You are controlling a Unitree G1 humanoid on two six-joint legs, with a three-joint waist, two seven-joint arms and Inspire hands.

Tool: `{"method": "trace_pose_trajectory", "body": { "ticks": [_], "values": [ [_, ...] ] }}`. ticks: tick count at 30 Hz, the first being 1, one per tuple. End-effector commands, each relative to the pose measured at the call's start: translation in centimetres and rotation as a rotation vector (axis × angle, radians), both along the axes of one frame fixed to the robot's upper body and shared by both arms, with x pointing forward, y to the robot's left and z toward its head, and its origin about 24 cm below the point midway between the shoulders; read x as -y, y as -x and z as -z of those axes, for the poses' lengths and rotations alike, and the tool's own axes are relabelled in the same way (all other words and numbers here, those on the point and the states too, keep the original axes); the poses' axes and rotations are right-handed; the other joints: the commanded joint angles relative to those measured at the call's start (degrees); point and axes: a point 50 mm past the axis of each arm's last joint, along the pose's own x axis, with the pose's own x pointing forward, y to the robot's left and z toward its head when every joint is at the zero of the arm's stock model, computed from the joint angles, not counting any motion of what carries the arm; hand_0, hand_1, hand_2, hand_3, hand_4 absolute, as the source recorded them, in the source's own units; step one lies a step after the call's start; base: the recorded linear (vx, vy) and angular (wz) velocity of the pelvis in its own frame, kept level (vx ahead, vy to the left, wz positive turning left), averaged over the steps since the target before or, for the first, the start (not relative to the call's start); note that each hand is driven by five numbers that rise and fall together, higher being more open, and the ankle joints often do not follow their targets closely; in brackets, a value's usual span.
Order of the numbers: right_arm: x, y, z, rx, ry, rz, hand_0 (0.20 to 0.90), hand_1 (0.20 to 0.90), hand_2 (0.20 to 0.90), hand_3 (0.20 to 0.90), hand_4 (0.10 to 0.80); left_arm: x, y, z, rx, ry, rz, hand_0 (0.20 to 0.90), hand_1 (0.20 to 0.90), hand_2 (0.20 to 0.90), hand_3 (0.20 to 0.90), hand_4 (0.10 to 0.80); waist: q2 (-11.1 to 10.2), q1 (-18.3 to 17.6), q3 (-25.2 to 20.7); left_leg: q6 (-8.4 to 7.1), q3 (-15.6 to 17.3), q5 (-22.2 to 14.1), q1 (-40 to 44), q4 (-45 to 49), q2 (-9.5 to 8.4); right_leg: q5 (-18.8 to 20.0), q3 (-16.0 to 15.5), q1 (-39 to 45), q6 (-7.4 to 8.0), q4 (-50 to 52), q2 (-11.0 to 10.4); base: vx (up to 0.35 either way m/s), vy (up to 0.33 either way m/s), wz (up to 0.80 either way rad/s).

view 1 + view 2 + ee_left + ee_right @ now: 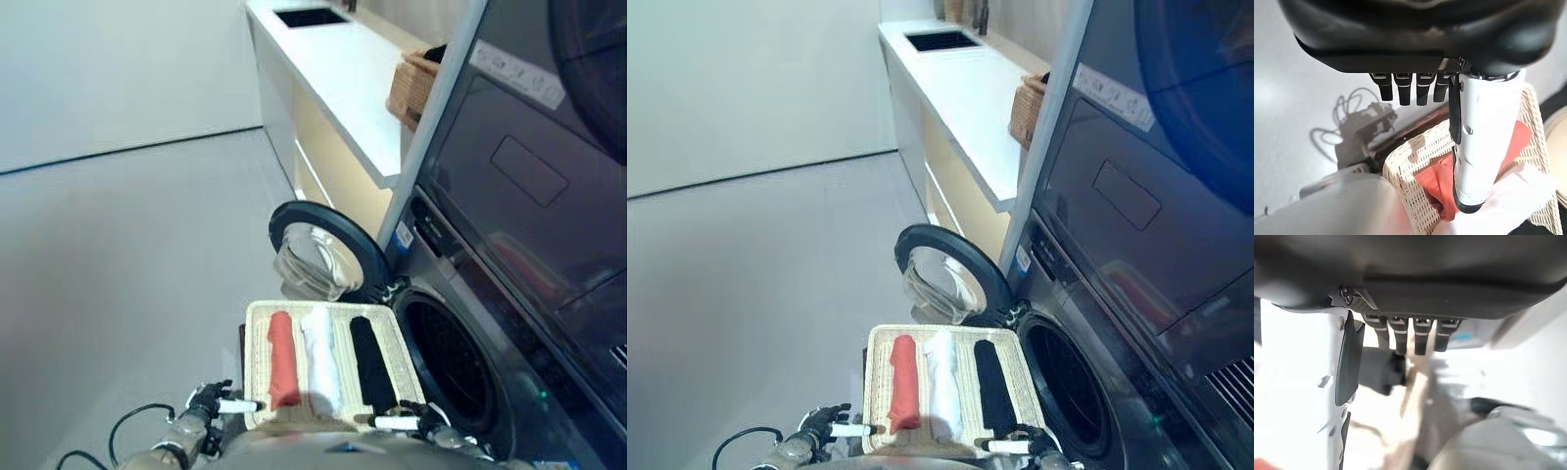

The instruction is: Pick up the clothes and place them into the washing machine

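Three rolled clothes lie side by side in the wicker basket [257,338], just beside the washing machine's open drum [446,362]: a red roll [282,360], a white roll [321,362] and a black roll [370,364] nearest the drum, each with its long axis running away from the robot. The left hand [211,403] and right hand [421,419] hover at the basket's near corners, fingers relaxed, holding nothing. The round door [323,255] stands open beyond the basket.
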Motion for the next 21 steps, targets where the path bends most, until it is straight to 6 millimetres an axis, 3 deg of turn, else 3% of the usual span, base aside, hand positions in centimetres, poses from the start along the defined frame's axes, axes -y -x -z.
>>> {"method": "trace_pose_trajectory", "body": {
  "ticks": [1,2,3,4,5,6,8,11,15,19,21],
  "values": [
    [2.5,-2.6,-1.4,0.087,0.106,-0.042,0.9,0.9,0.9,0.9,0.8,-0.9,-2.1,-0.8,0.078,-0.023,0.003,0.9,0.9,0.9,0.9,0.8,1.0,1.5,1.0,-6.15,0.0,-2.3,-3.0,6.3,3.52,12.2,-13.8,-5.8,-2.59,-9.4,-2.4,0.119,0.102,-0.04],
    [2.5,-2.6,-1.4,0.087,0.106,-0.042,0.9,0.9,0.9,0.9,0.8,-0.9,-2.1,-0.8,0.078,-0.022,0.003,0.9,0.9,0.9,0.9,0.8,1.1,1.4,1.0,-6.17,-0.2,-2.2,-3.1,6.2,3.57,12.4,-13.9,-5.8,-2.61,-9.6,-2.3,0.177,0.013,-0.18],
    [2.7,-2.8,-1.5,0.083,0.121,-0.06,0.9,0.9,0.9,0.9,0.8,-0.9,-1.8,-0.8,0.07,-0.024,0.004,0.9,0.9,0.9,0.9,0.8,0.8,1.6,0.6,-6.67,-0.2,-2.6,-2.1,5.5,3.55,12.7,-16.9,-5.2,-3.13,-15.0,-3.2,0.124,-0.055,-0.42],
    [2.8,-3.2,-1.6,0.084,0.135,-0.081,0.9,0.9,0.9,0.9,0.8,-0.9,-1.8,-0.8,0.069,-0.026,0.005,0.9,0.9,0.9,0.9,0.8,0.6,1.5,0.7,-6.92,-0.3,-2.7,-1.2,4.7,3.72,13.4,-17.0,-5.6,-3.3,-17.6,-3.4,0.192,-0.08,-0.26],
    [2.6,-3.2,-1.6,0.072,0.139,-0.099,0.9,0.9,0.9,0.9,0.8,-1.1,-1.8,-0.8,0.063,-0.03,0.002,0.9,0.9,0.9,0.9,0.8,0.1,1.1,0.6,-6.9,-1.3,-2.5,-0.7,4.3,3.35,13.4,-14.5,-4.0,-3.22,-19.3,-3.3,0.183,-0.07,0.08],
    [2.7,-2.9,-1.5,0.061,0.146,-0.111,0.9,0.9,0.9,0.9,0.8,-1.3,-1.5,-0.7,0.056,-0.033,-0.001,0.9,0.9,0.9,0.9,0.8,-0.4,1.5,0.3,-6.94,-1.2,-2.6,0.0,3.4,3.59,13.5,-14.1,-3.3,-3.43,-19.9,-3.2,0.192,-0.077,0.45],
    [3.0,-2.5,-1.4,0.043,0.165,-0.122,0.9,0.9,0.9,0.9,0.8,-1.0,-0.6,-0.4,0.034,-0.021,-0.008,0.9,0.9,0.9,0.9,0.8,-0.8,2.7,-1.1,-7.27,-0.8,-2.5,1.3,0.6,3.84,14.6,-17.7,-1.3,-3.0,-22.8,-4.4,0.172,-0.058,0.43],
    [3.4,-0.7,-1.0,-0.02,0.17,-0.104,0.9,0.9,0.9,0.9,0.8,0.1,0.8,0.2,-0.018,0.017,0.023,0.9,0.9,0.9,0.9,0.8,-0.8,2.9,-3.0,-8.02,-1.7,-2.7,2.1,-0.5,4.32,14.7,-19.0,2.4,-3.07,-27.3,-4.0,0.174,-0.082,0.24],
    [3.5,-0.1,-0.9,-0.035,0.166,-0.087,0.9,0.9,0.9,0.9,0.8,0.7,1.5,0.5,-0.042,0.031,0.053,0.9,0.9,0.9,0.9,0.8,-0.6,3.4,-3.0,-8.39,-2.6,-3.1,2.5,-0.9,4.55,14.1,-19.8,4.2,-3.1,-28.9,-4.0,0.105,-0.06,0.39],
    [3.7,-1.2,-1.2,-0.004,0.174,-0.081,0.9,0.9,0.9,0.9,0.8,0.8,1.0,0.3,-0.024,0.029,0.056,0.9,0.9,0.9,0.9,0.8,-0.1,3.6,-1.9,-8.45,-3.1,-2.9,1.4,-0.9,4.4,13.8,-19.9,3.0,-3.23,-28.2,-4.0,-0.047,-0.012,0.01],
    [4.2,-4.3,-2.4,0.087,0.203,-0.079,0.9,0.9,0.9,0.9,0.8,0.8,-1.1,-0.3,0.049,0.018,0.04,0.9,0.9,0.9,0.9,0.8,0.9,3.8,1.5,-8.61,-3.8,-2.1,-3.0,-0.1,3.83,13.8,-20.1,-1.1,-3.38,-26.8,-4.4,-0.25,-0.015,0.01]
  ]
}}
